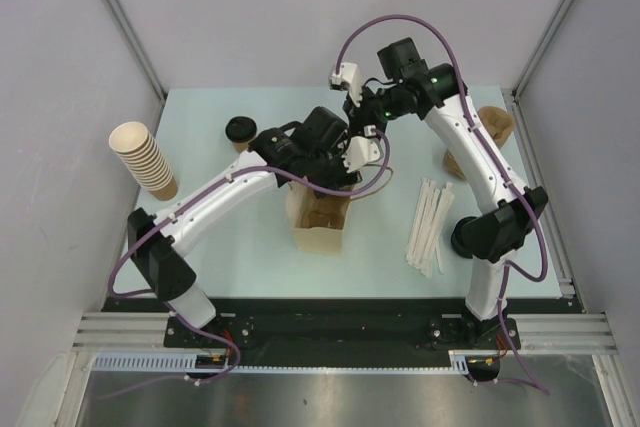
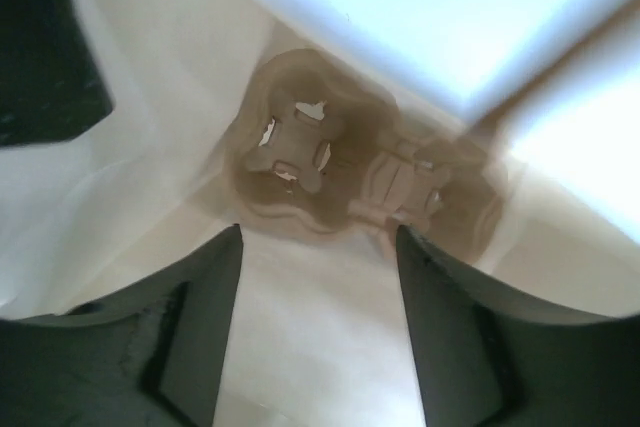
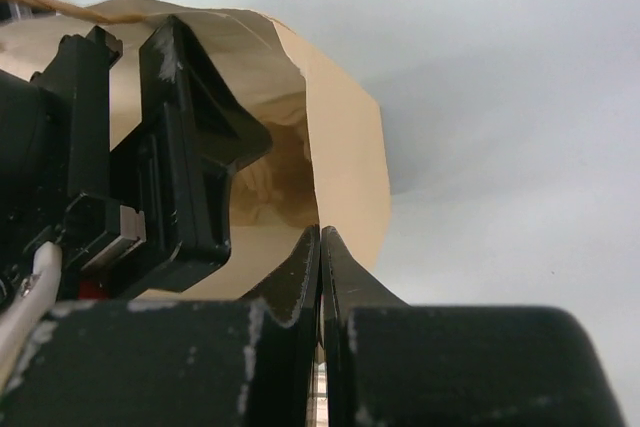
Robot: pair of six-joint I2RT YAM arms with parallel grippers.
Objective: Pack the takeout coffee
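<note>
— What's the room like from above?

— Grey walls (image 1: 300,7) on three sides and a pale green table (image 1: 260,272). One paper bag (image 1: 318,239) stands open mid-table. The left arm (image 1: 230,192) and right arm (image 1: 480,162) both lean in to its mouth.

— What else is on the table?

— One stack of cups (image 1: 145,162) at the far left and one black lid (image 1: 240,127) behind the left arm. One loose bundle of white sticks (image 1: 428,227) lies on the right, too fine to count. There are two brown shapes (image 1: 495,125) by the right arm that I can't make out.

— And the coffee?

— One carrier tray (image 1: 322,212) is down inside the bag. I can't pick out the cup itself.

— What about the left wrist camera?

— It looks straight down the bag, and the tray lies flat on the bottom. The left gripper (image 2: 318,317) is spread wide above it, with nothing between its fingers.

— And the right wrist?

— The right gripper (image 3: 320,247) is pressed closed at the bag's rim, and the paper edge runs down into the pinch.
</note>
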